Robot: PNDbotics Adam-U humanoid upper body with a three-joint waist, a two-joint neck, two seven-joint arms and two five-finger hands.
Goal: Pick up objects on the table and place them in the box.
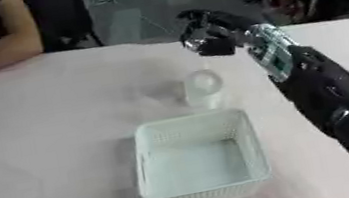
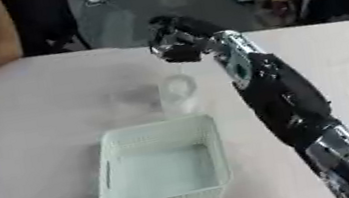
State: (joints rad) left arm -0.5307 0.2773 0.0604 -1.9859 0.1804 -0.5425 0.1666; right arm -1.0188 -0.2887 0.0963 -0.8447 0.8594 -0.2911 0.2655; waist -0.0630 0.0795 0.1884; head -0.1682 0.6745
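A clear, see-through cup or jar (image 1: 203, 89) stands upright on the pale table, just behind the far rim of a white mesh box (image 1: 198, 163). The box looks empty inside. My right arm reaches in from the lower right, and my right hand (image 1: 206, 35) hovers above and behind the clear object, near the table's far edge. Its fingers are curled and I see nothing held in them. The hand is apart from the clear object. My left hand shows in neither view.
A person's bare arm (image 1: 1, 46) rests at the far left corner of the table (image 1: 42, 133). Past the far edge lie a grey floor and some clutter.
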